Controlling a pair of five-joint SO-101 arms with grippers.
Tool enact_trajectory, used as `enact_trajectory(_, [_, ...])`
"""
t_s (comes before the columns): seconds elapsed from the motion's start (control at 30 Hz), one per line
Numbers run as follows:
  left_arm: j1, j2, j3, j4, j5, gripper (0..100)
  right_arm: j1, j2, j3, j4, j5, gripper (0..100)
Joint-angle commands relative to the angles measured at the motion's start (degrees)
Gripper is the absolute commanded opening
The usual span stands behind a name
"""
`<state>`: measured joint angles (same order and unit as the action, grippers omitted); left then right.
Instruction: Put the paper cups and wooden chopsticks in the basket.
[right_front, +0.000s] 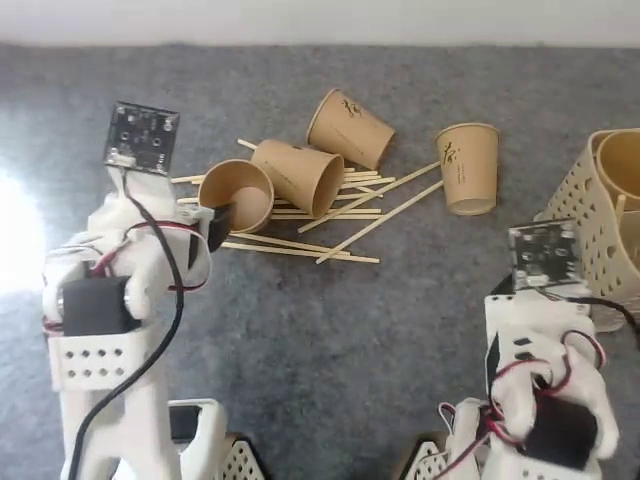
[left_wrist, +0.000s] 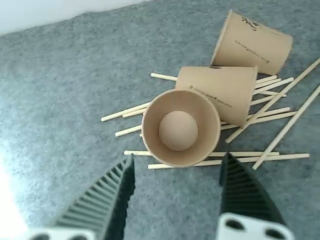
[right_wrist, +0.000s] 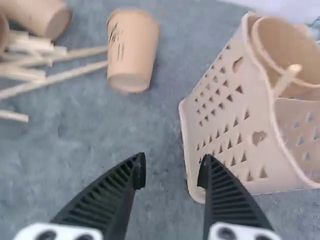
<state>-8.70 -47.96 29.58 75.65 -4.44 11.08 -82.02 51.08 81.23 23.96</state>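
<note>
Two paper cups lie on their sides and one stands mouth up over a scatter of wooden chopsticks (right_front: 320, 215) on the grey carpet. The nearest cup (left_wrist: 181, 127) stands mouth up by my left gripper (left_wrist: 179, 162), which is open just short of the rim; in the high view this cup (right_front: 235, 195) is the leftmost. Behind it lie a second cup (left_wrist: 220, 92) and a third cup (left_wrist: 252, 40). A separate cup (right_wrist: 130, 50) lies with its base toward my right gripper (right_wrist: 171, 167), which is open and empty beside the basket (right_wrist: 235, 115). The basket holds a cup (right_wrist: 285, 55) and a chopstick (right_wrist: 285, 77).
The perforated basket (right_front: 590, 215) stands at the table's right edge, close beside the right arm (right_front: 540, 330). Bare carpet stretches between the two arms and in front of the chopstick pile. A pale wall runs along the far edge.
</note>
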Motion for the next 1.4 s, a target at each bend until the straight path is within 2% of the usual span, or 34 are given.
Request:
enact_trajectory(0.0, [0.62,4.84,-3.74,-4.84,0.79,26,0.04,-0.31,7.38,-3.38,4.66,17.6])
enact_trajectory(0.13, [-0.26,19.60,-10.51,-5.36,2.73,26,-0.04,-0.31,15.30,-9.54,3.43,17.6])
enact_trajectory(0.3, [-3.43,38.59,-23.25,-5.36,4.31,26,-0.40,-0.31,21.54,-14.90,-3.78,17.6])
enact_trajectory(0.5, [-3.34,50.64,-28.79,-5.71,4.04,26,-0.40,-0.31,27.08,-19.12,-5.27,17.6])
enact_trajectory(0.7, [-3.52,54.86,-28.88,-5.98,3.87,24,-0.40,-0.31,28.04,-20.53,-5.45,17.6])
enact_trajectory(0.87, [-3.08,56.53,-28.70,-7.03,-4.31,8,-0.40,-0.31,27.96,-20.53,-5.45,17.5])
enact_trajectory(0.97, [-2.46,56.26,-28.70,-6.95,-5.45,1,-0.31,-0.31,28.22,-20.53,-5.63,17.5])
enact_trajectory(1.17, [-1.58,56.18,-29.14,-2.46,-5.89,1,-0.04,-0.31,28.40,-20.35,-5.80,17.5])
enact_trajectory(1.23, [-0.79,55.91,-30.73,-0.09,-8.00,1,-0.13,-0.31,29.27,-20.79,-5.80,17.5])
enact_trajectory(1.37, [4.48,52.04,-37.67,8.18,-9.85,1,-0.04,-0.31,32.26,-24.40,-5.80,17.4])
